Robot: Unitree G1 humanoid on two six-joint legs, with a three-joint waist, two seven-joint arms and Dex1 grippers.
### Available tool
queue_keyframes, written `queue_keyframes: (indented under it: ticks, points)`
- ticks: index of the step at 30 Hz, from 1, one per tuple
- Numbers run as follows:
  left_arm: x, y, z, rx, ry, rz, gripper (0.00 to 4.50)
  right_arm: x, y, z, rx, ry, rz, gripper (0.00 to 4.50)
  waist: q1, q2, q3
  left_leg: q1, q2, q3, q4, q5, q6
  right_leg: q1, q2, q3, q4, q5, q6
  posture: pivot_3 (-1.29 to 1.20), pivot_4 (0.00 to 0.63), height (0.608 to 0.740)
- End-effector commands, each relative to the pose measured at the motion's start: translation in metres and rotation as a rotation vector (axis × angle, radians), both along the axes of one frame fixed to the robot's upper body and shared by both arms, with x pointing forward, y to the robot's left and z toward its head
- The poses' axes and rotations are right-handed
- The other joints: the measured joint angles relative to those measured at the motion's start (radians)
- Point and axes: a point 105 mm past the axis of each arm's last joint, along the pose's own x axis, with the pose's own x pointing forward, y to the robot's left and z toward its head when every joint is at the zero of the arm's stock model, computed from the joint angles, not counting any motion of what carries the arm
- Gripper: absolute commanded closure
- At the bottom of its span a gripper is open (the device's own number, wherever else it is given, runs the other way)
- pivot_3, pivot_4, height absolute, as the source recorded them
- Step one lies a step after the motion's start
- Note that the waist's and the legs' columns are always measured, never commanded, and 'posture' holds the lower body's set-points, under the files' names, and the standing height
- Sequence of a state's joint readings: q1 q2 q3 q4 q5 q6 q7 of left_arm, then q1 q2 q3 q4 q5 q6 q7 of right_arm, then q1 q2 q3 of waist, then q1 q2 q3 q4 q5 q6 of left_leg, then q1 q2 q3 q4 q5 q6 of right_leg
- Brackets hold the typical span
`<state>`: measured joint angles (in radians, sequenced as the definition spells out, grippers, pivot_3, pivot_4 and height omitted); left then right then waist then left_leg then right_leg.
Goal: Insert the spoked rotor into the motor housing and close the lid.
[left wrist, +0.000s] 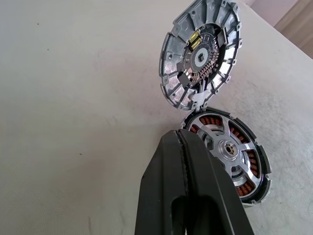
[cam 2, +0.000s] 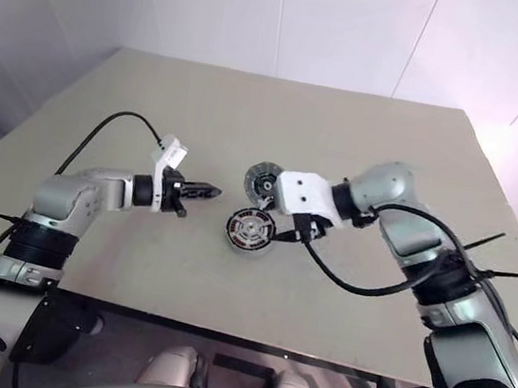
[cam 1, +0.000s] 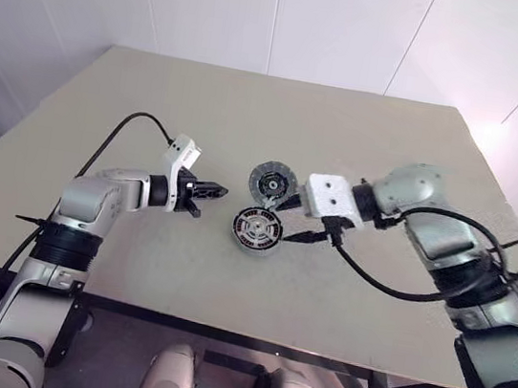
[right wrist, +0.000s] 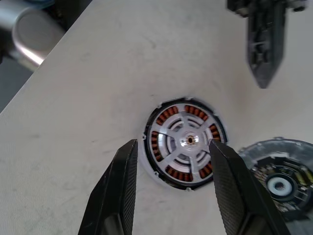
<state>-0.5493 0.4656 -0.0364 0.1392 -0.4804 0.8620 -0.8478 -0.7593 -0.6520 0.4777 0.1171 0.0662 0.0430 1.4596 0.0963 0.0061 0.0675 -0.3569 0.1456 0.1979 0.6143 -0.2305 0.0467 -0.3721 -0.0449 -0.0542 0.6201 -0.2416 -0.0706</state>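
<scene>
The motor housing (cam 1: 240,227) sits on the table in front of me, copper windings (right wrist: 168,115) showing. The spoked rotor (right wrist: 172,133) rests inside it, silver face up. The lid (cam 1: 268,182) stands just behind the housing, tilted up on its edge with its ribbed inner face (left wrist: 200,54) turned toward the left gripper. My left gripper (cam 1: 216,190) is shut and empty, pointing at the housing from its left, a short gap away. My right gripper (right wrist: 173,145) hovers open over the housing's right side, with one finger (cam 1: 287,203) close to the lid's edge.
The beige table (cam 1: 364,132) stretches wide behind and beside the parts. Black cables (cam 1: 391,285) loop from the right arm over the table's near right part. White walls stand behind the far edge.
</scene>
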Motion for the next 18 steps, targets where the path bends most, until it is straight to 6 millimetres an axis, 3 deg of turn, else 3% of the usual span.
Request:
queue_keyframes:
  ticks: [1, 9, 18]
  points:
    - [0.0, -0.001, 0.014, -0.018, -0.062, 0.005, 4.5, 0.002, 0.004, -0.007, -0.075, -0.007, 0.092, 1.98, 0.0, 0.0, 0.0, -0.001, 0.0, 0.0, 0.0, 0.0, 0.0, -0.001, 0.0, 0.0, 0.0, 0.0, 0.0, 0.0, 0.0, 0.74]
    - [-0.006, 0.003, 0.014, -0.031, -0.065, 0.043, 4.5, 0.014, 0.008, -0.034, -0.152, 0.022, 0.138, 1.98, 0.0, 0.0, 0.0, -0.015, 0.0, -0.001, 0.005, 0.001, 0.001, -0.014, 0.0, -0.001, 0.004, 0.0, 0.0, 0.0, 0.0, 0.74]
    - [-0.007, 0.005, 0.014, -0.033, -0.067, 0.065, 4.5, 0.018, -0.005, -0.049, -0.197, 0.007, 0.145, 1.98, 0.0, 0.0, 0.0, -0.013, 0.001, -0.002, 0.005, 0.001, 0.002, -0.012, 0.0, -0.002, 0.005, 0.0, -0.001, 0.0, 0.0, 0.74]
